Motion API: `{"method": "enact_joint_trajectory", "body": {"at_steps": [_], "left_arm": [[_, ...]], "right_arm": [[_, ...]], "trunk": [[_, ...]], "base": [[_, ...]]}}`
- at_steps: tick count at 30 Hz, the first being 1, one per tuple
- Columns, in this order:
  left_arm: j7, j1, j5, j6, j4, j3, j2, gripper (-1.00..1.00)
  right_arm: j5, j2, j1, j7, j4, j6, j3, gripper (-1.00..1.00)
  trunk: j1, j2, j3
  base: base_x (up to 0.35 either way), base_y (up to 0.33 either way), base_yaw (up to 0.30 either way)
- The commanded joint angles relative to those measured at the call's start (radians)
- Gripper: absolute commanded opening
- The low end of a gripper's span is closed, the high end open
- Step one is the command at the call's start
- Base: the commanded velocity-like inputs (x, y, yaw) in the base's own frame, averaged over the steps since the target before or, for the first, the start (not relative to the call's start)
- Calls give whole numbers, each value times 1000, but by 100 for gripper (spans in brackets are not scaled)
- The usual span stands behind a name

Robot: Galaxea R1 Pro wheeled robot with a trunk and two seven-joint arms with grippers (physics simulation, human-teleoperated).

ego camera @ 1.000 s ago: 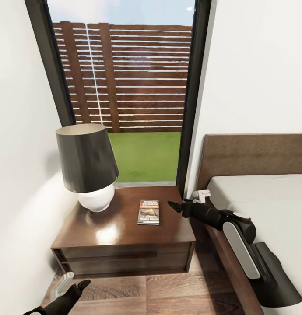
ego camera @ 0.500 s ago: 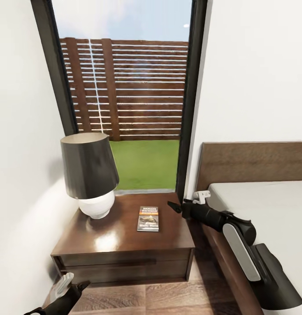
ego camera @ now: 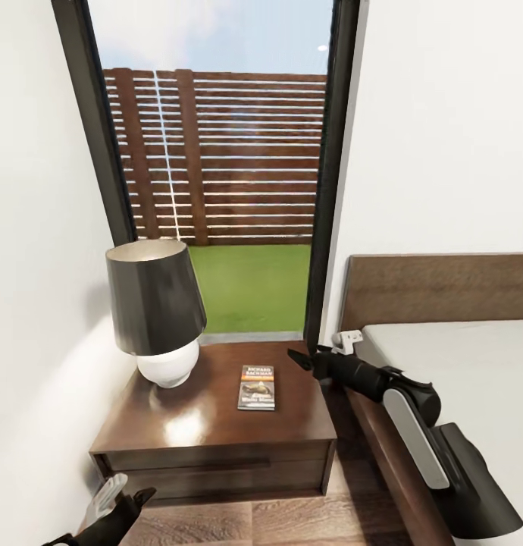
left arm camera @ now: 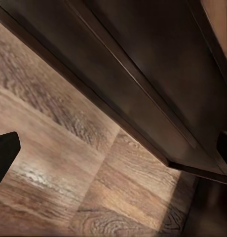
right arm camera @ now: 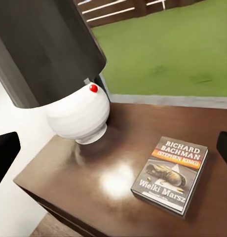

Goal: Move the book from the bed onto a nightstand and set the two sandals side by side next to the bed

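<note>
Book [ego camera: 257, 387] lying flat on the nightstand [ego camera: 216, 425]
Our right claw [ego camera: 322, 355] hovers beside it, spread wide and empty; left claw [ego camera: 117, 500] also wide

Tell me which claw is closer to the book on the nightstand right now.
The right. The right claw hangs open just beside the book, over the nightstand's bed-side edge. The left claw is well above the floor, in front of the nightstand's drawer.
</note>
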Motion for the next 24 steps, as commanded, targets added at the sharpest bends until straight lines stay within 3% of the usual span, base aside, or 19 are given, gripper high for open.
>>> {"method": "enact_joint_trajectory", "body": {"at_steps": [1, 24], "left_arm": [[8, 0, 11, 1, 1, -2, 1, 100], [8, 0, 15, 1, 22, -1, 1, 100]], "right_arm": [[1, 0, -1, 2, -1, 5, 1, 100], [1, -3, 0, 6, -1, -12, 12, 100]], "trunk": [[-4, 7, 2], [-92, 168, 74]], "base": [[0, 0, 0], [0, 0, 0]]}}
